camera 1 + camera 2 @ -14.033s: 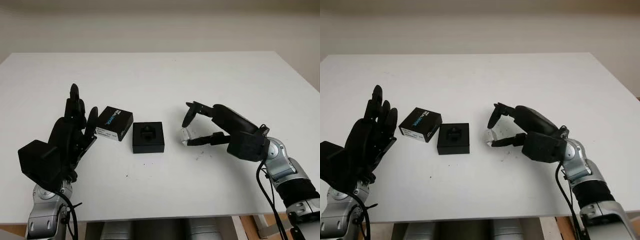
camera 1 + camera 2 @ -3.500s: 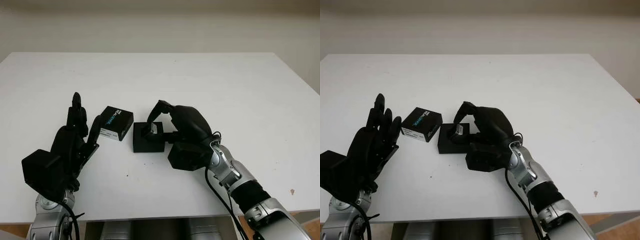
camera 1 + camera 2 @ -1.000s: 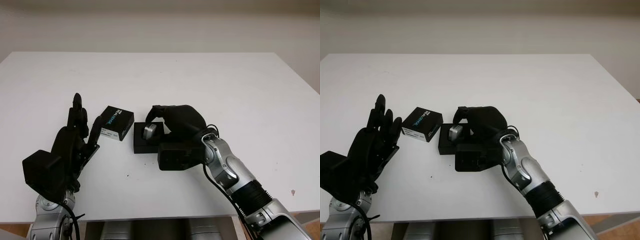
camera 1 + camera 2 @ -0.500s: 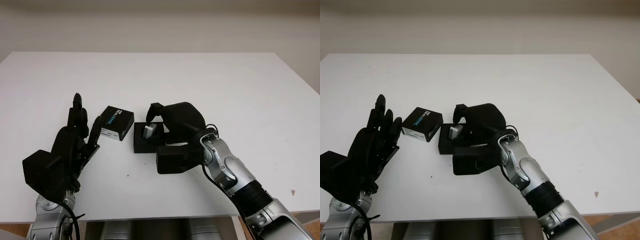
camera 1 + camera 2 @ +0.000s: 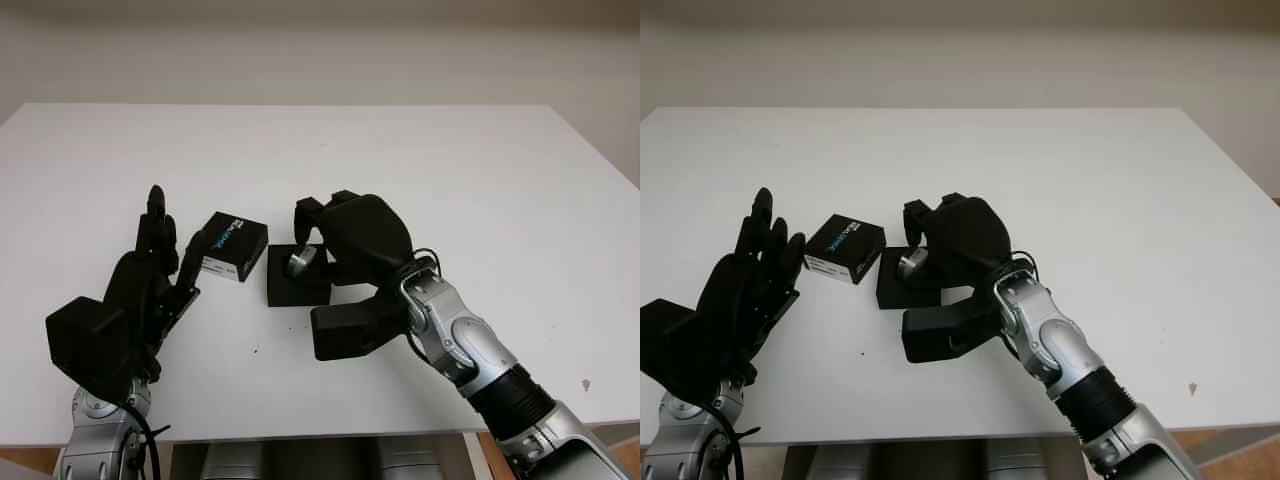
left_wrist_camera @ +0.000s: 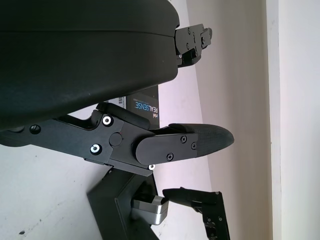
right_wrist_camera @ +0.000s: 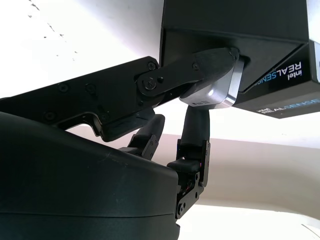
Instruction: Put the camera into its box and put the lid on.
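One small silver camera (image 5: 298, 262) sits in the black box (image 5: 291, 288), pinched at its smooth, probably slippery sides by the right hand (image 5: 335, 232), the open left hand (image 5: 145, 285) beside the lid (image 5: 233, 245).

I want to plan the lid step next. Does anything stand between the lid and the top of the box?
Yes. The right robot hand is over the box, its fingers around the camera sitting in it. The lid lies beside the box, with the open left robot hand next to it.
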`<action>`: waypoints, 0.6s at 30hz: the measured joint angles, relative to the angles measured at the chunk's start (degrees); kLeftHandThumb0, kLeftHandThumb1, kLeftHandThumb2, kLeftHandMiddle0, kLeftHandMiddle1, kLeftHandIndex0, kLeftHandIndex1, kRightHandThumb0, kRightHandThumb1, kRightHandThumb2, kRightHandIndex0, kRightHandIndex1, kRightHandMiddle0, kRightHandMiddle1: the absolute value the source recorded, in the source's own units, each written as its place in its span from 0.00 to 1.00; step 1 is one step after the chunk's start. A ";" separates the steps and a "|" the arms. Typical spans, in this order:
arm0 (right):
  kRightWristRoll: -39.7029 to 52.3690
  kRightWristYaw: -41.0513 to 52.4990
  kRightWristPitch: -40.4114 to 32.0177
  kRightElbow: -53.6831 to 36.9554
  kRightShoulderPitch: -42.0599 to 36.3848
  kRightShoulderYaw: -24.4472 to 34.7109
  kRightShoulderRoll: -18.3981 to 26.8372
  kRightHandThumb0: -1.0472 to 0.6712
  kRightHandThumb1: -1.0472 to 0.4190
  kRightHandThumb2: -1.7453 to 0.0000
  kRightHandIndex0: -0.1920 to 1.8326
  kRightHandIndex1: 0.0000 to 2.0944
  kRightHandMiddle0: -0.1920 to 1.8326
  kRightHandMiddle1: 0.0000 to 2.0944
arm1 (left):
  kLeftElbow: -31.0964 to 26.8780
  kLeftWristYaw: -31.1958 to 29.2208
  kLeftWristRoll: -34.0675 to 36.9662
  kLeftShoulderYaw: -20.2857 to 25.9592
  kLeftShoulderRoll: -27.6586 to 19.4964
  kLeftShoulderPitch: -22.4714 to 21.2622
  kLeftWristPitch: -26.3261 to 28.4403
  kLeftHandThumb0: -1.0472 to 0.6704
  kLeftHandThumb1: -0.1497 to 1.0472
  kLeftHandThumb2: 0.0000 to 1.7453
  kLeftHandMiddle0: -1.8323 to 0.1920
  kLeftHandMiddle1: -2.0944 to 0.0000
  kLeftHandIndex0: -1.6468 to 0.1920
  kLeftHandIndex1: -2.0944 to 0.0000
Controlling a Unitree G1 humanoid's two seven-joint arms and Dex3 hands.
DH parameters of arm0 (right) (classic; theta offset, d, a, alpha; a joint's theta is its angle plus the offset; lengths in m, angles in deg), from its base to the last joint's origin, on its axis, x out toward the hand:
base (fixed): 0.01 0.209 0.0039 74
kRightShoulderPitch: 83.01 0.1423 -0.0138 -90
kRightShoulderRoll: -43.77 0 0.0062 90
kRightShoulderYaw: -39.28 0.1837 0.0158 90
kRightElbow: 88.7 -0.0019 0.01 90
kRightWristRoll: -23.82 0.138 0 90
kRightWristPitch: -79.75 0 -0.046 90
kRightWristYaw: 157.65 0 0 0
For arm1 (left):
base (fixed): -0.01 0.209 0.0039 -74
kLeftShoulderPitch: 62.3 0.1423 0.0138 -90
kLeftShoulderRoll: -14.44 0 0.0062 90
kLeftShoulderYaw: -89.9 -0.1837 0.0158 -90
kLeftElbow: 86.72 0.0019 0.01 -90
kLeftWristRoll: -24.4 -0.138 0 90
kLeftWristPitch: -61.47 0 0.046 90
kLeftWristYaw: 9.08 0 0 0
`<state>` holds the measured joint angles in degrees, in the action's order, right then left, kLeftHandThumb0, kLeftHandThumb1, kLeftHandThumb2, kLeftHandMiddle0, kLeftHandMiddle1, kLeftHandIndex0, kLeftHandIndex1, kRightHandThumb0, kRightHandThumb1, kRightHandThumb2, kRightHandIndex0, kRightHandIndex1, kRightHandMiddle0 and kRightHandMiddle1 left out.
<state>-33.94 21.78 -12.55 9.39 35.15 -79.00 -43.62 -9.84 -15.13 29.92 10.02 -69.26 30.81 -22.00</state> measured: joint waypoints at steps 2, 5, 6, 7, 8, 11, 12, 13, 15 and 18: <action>0.02 0.08 0.11 -0.03 -0.05 0.01 0.02 0.30 0.00 0.96 0.30 0.32 0.30 0.82 | 0.00 0.04 0.00 0.00 0.00 0.00 0.01 0.25 1.00 0.27 1.00 0.98 1.00 0.98; 0.51 -0.05 1.22 -0.03 -0.06 0.11 0.32 0.31 0.00 0.97 0.31 0.33 0.31 0.80 | 0.00 0.12 -0.01 0.00 0.00 0.00 0.04 0.25 1.00 0.27 1.00 0.97 1.00 0.97; 0.97 -0.30 2.03 -0.01 -0.05 0.20 0.50 0.31 0.00 0.96 0.31 0.33 0.31 0.79 | 0.00 0.15 -0.09 0.00 0.00 0.00 0.04 0.25 1.00 0.27 1.00 0.97 1.00 0.97; 1.54 -0.63 2.92 0.04 -0.05 0.32 0.64 0.31 0.00 0.96 0.32 0.34 0.32 0.80 | 0.00 0.15 -0.15 -0.01 0.00 0.00 0.03 0.26 1.00 0.27 1.00 0.97 1.00 0.97; 2.23 -1.33 3.99 0.25 -0.04 0.52 0.74 0.31 0.00 0.96 0.32 0.34 0.33 0.80 | 0.00 0.15 -0.20 -0.01 0.00 0.00 0.00 0.26 1.00 0.27 1.00 0.97 0.99 0.97; 4.36 -4.19 8.07 1.73 0.02 1.14 1.21 0.32 0.00 0.97 0.31 0.37 0.33 0.80 | 0.02 0.15 -0.28 -0.01 0.01 0.00 -0.19 0.26 1.00 0.28 1.00 0.97 0.99 0.97; 4.97 -5.28 9.51 2.67 0.08 1.42 1.27 0.32 0.00 0.97 0.30 0.40 0.33 0.81 | 0.02 0.15 -0.27 -0.01 0.02 0.01 -0.28 0.26 1.00 0.28 1.00 0.97 0.99 0.97; 5.56 -6.40 10.87 3.62 0.16 1.66 1.33 0.32 0.00 0.96 0.28 0.44 0.32 0.80 | 0.02 0.15 -0.27 -0.01 0.02 0.02 -0.33 0.26 1.00 0.28 1.00 0.97 0.99 0.97; 7.11 -9.83 14.30 6.72 0.63 2.01 1.35 0.33 0.00 0.97 0.25 0.50 0.32 0.77 | 0.02 0.15 -0.22 0.01 0.03 0.07 -0.33 0.26 1.00 0.27 1.00 0.98 1.00 0.97; 8.82 -14.15 18.10 11.01 1.40 2.46 1.03 0.34 0.02 0.97 0.23 0.53 0.32 0.73 | 0.02 0.15 -0.13 0.05 0.04 0.16 -0.34 0.26 1.00 0.27 1.00 0.97 1.00 0.97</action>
<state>-25.12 7.63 5.56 20.39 36.55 -76.54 -42.59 -9.82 -14.98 29.80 10.07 -69.23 30.97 -22.34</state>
